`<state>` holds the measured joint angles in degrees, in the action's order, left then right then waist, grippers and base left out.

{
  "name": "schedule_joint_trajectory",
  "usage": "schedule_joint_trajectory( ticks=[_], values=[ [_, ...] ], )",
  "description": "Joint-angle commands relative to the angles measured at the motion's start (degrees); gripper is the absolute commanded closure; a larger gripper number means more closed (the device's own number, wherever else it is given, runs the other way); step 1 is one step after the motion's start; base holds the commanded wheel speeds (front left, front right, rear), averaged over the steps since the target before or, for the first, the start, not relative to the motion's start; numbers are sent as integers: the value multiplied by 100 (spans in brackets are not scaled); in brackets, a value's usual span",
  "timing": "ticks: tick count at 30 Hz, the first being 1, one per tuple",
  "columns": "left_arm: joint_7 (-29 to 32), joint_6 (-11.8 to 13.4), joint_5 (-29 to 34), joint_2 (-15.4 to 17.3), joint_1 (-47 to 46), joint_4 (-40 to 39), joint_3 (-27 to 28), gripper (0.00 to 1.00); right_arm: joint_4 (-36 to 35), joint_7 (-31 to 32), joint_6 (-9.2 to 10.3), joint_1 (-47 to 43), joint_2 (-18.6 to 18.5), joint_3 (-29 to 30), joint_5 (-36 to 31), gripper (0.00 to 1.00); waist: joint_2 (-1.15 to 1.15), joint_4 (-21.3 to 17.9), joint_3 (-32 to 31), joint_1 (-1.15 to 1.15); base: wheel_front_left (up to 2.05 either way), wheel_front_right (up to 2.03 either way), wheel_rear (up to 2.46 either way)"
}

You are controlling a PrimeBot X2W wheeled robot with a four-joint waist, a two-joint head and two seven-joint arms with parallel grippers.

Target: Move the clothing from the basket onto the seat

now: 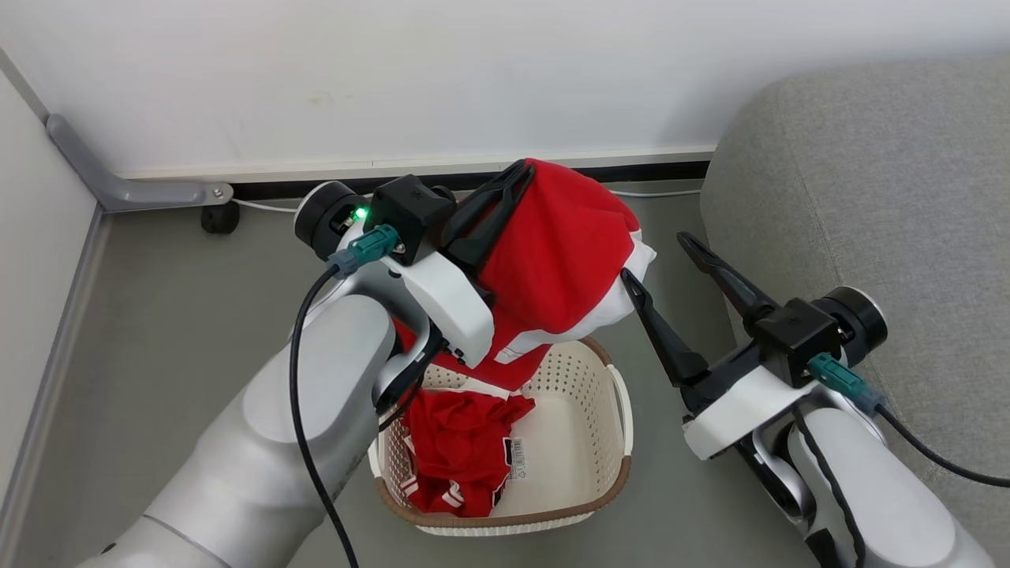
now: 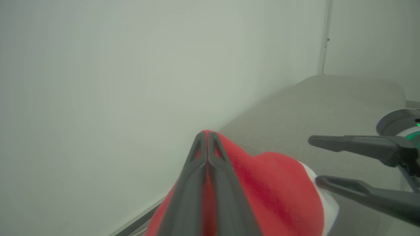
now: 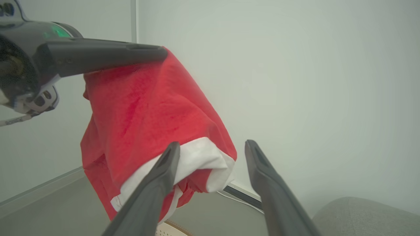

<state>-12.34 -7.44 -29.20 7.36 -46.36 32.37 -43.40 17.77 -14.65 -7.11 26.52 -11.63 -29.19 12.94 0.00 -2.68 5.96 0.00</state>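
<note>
Garment (image 1: 560,252) hangs above the basket (image 1: 588,371), clamped in your left gripper (image 1: 518,169); your right gripper (image 1: 655,255) sits beside it, fingers apart and empty. The seat (image 1: 868,181) lies rightward, past that right gripper.

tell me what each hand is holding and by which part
The left hand is shut on a red garment, pinching a fold of red fabric at its top, so it hangs over the basket. The right hand is open, holding nothing.
</note>
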Motion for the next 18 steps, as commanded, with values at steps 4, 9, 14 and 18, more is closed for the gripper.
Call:
schedule_joint_trajectory(
  ticks=[4,9,14,18],
  values=[
    [-87,-3,-82,75,-348,-59,133,100,120,-35,-37,232,72,-206,89,0,0,52,-7,0,0,0,0],
    [-116,-3,-95,25,-363,-39,62,100,513,-35,-37,383,111,-638,461,0,0,128,-19,0,0,0,0],
    [-143,-3,-112,-37,-400,-76,-48,100,864,-35,-37,670,182,-947,810,0,0,232,-2,0,0,0,0],
    [-156,-4,-138,-68,-416,-87,-127,100,1058,-35,-37,839,272,-1039,940,0,0,304,14,0,0,0,0]
  ],
)
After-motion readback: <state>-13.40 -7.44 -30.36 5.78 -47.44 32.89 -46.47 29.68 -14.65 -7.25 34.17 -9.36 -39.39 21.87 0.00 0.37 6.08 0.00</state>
